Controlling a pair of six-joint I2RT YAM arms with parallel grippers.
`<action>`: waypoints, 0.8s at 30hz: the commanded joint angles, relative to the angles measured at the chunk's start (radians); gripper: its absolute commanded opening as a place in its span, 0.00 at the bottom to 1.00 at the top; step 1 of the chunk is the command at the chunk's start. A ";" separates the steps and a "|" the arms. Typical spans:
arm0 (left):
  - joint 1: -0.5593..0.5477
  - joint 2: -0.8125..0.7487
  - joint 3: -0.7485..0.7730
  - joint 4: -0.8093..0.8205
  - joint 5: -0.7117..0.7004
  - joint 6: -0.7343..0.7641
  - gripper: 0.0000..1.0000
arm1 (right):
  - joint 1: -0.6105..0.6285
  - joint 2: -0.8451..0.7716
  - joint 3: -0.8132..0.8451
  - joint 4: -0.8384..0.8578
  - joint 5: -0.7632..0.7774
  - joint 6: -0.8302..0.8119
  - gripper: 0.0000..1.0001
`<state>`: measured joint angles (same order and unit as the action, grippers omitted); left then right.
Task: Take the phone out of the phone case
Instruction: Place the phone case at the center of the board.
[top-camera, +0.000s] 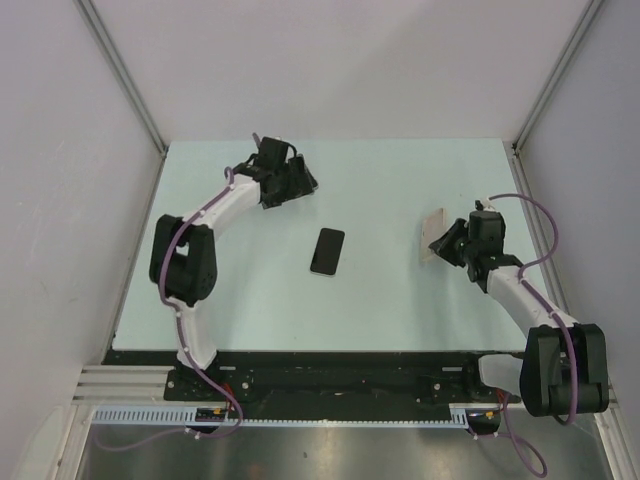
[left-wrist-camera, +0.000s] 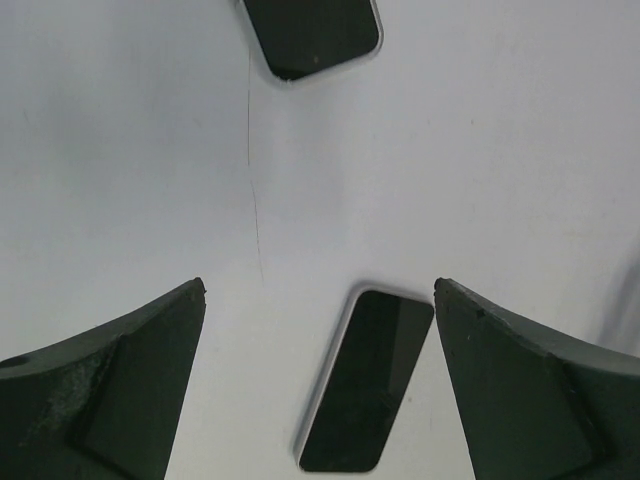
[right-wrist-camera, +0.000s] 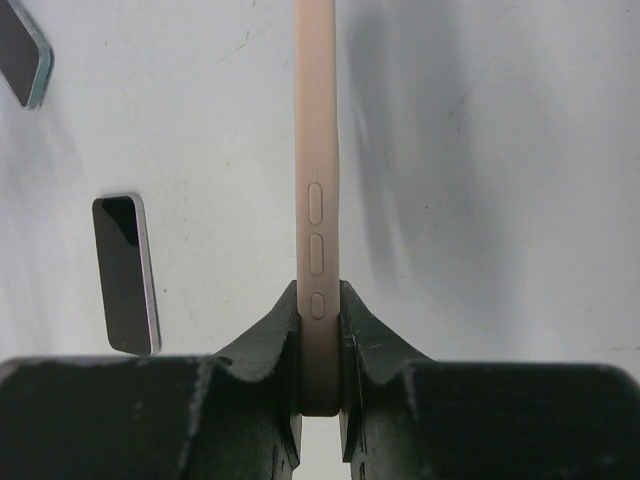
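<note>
Right wrist view, right gripper (right-wrist-camera: 320, 305) clamped on smooth beige phone case (right-wrist-camera: 318, 150) with oblong buttons, glossy black round-cornered phone (top-camera: 327, 251) lay on pale table (top-camera: 400, 190), left gripper (left-wrist-camera: 320, 290) stood wide.

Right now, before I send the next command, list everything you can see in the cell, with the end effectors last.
phone: two, black screen with a pale rim, one lying flat near the middle of the table, out of its case; the wrist views show the second one, also lying on the table
phone case: one, pinkish beige, held on edge over the right side of the table
table: one, pale green-white, between white walls
left end effector: one, black, open and empty, left of centre toward the back of the table, facing the phones
right end effector: one, black, shut on the phone case's edge
</note>
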<state>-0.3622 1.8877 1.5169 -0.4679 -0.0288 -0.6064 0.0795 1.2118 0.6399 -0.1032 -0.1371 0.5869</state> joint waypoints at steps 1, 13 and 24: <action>-0.017 0.132 0.204 -0.127 -0.098 0.054 1.00 | -0.033 -0.038 -0.014 0.011 -0.047 -0.024 0.08; -0.021 0.508 0.753 -0.310 -0.223 0.097 1.00 | -0.104 -0.076 -0.029 -0.022 -0.032 -0.016 0.93; -0.027 0.703 0.919 -0.334 -0.312 0.091 1.00 | -0.113 -0.153 -0.031 -0.043 -0.105 -0.021 0.94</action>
<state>-0.3809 2.5504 2.3836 -0.7746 -0.2756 -0.5148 -0.0277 1.0714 0.6079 -0.1520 -0.1944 0.5747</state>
